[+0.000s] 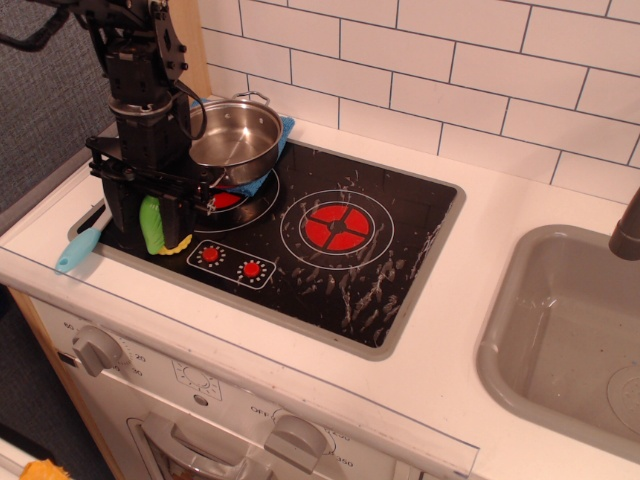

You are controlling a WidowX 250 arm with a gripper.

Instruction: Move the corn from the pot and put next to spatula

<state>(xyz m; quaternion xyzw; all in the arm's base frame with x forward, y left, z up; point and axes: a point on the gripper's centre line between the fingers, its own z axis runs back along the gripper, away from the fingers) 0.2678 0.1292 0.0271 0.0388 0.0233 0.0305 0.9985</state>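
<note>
the gripper (pixel 158 222) grasps the corn (pixel 152 224) at left; lower it upright beside the spatula (pixel 80 247), clear of the pot (pixel 232 138).

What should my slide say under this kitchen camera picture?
Gripper holds the corn between spatula and pot.

The black arm reaches straight down at the left, its pincer (pixel 157 226) pointing downward, fingers spread around the corn.
</note>
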